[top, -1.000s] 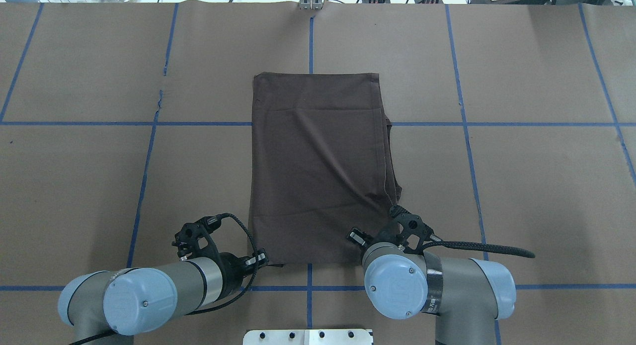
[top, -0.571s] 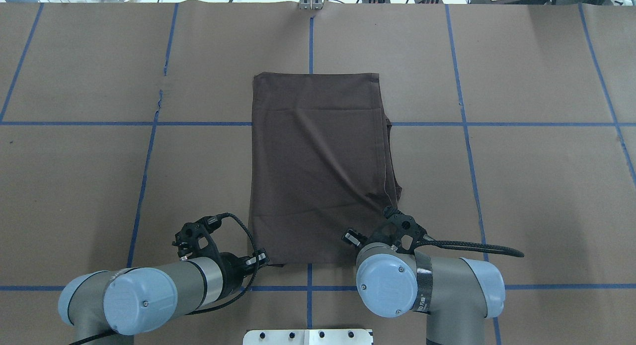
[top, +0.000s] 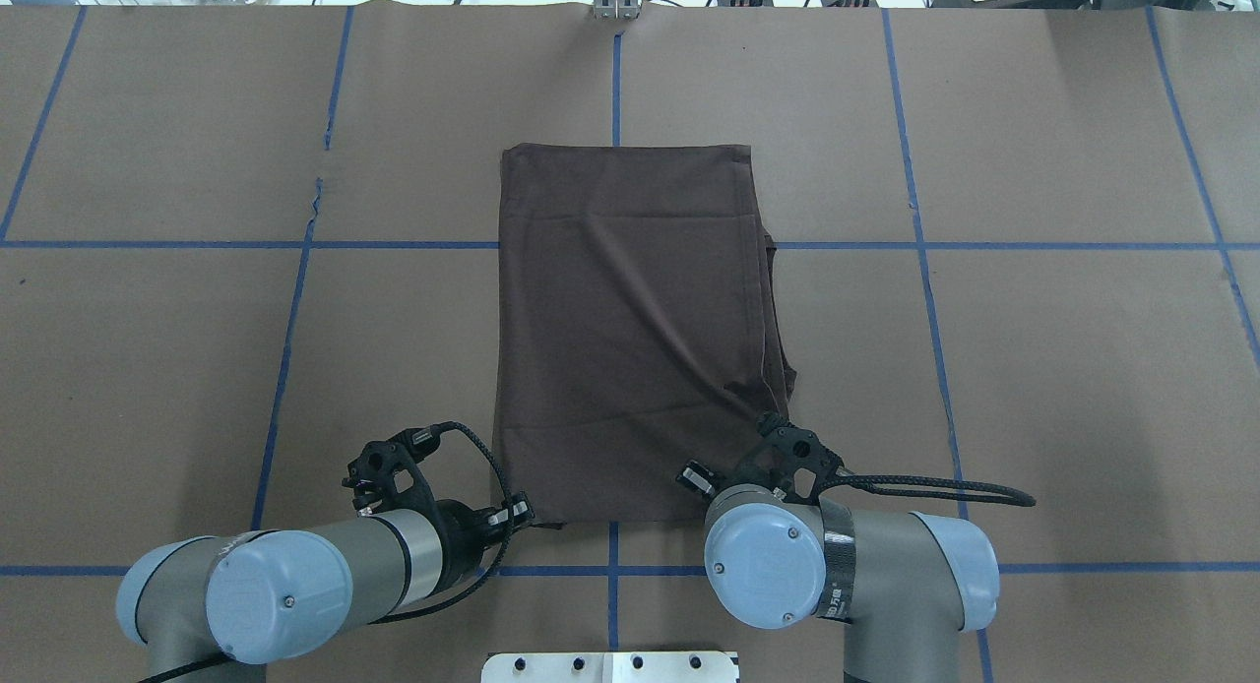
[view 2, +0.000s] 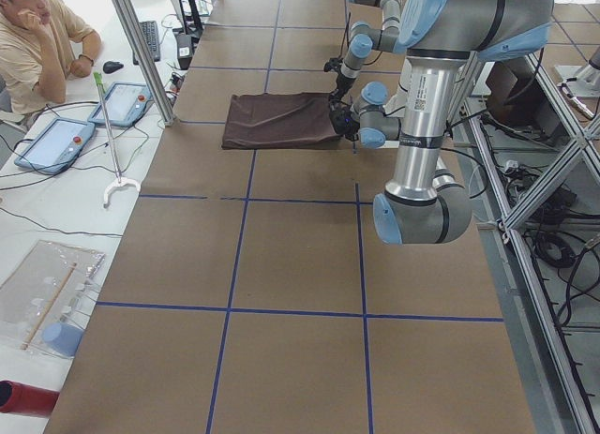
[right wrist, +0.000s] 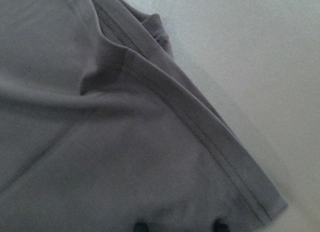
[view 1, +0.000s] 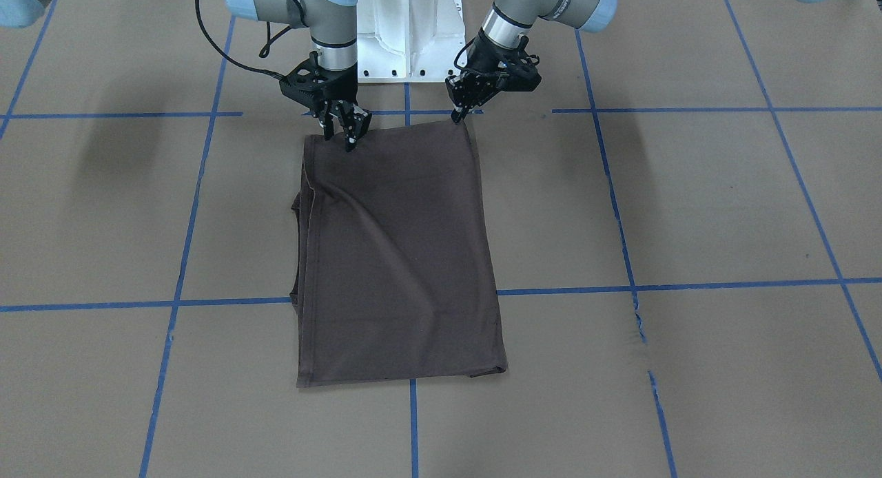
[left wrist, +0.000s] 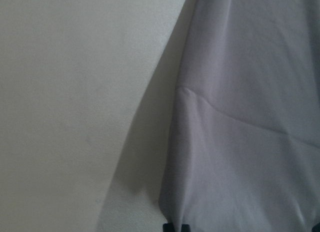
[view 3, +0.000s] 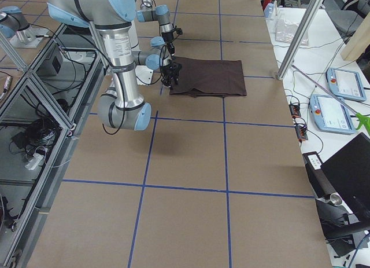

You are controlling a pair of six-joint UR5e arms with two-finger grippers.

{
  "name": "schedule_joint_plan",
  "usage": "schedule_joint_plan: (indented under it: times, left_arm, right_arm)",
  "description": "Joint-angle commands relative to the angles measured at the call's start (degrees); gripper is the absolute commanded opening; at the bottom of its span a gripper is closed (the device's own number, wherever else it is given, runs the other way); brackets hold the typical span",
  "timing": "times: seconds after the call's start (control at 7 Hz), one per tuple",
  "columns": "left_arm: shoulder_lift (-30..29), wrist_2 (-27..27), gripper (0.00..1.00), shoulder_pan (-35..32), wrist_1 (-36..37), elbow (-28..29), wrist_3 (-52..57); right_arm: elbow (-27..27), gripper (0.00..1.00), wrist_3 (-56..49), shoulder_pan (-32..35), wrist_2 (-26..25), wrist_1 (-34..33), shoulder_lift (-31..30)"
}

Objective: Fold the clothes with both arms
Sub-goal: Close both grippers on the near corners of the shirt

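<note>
The folded brown T-shirt [top: 630, 329] lies flat on the bench [top: 1083, 368]; the left end effector [view 1: 457, 117] and right end effector [view 1: 342, 135] sit at its near corners, fingers closed on the left, apart on the right

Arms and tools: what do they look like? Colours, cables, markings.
The left arm and right arm are silver-grey tubes with rounded light blue joint caps. The right arm carries a black band with pale lettering. The left tool and right tool are black and two-fingered, on openwork black brackets. A black braided cable runs to each wrist.
</note>
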Motion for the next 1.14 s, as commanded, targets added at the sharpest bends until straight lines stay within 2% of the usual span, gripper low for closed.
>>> schedule_joint_plan:
  times: [0.0, 0.43, 0.57, 0.86, 1.0]
  left_arm:
    - [-0.06, 0.00, 0.00, 0.00, 0.00, 0.00, 0.00]
    - [-0.15, -0.09, 0.00, 0.00, 0.00, 0.00, 0.09]
    - [0.11, -0.61, 0.00, -0.61, 0.17, -2.00, 0.44]
    - [0.55, -2.37, 0.00, -0.88, 6.03, -9.28, 3.08]
    - [0.64, -3.77, 0.00, -0.88, 10.24, -14.10, 3.08]
  right_arm:
    - [0.09, 0.00, 0.44, 0.56, -0.20, 0.07, 0.03]
    - [0.62, 0.00, 1.59, 2.06, -0.20, 0.86, 0.73]
    - [2.10, 0.00, 1.50, 2.41, -0.20, 0.77, 1.08]
    - [9.81, 0.00, 1.50, 2.76, -0.03, -0.37, 0.13]
    - [15.59, 0.00, 1.59, 1.29, 0.41, -5.85, 0.12]
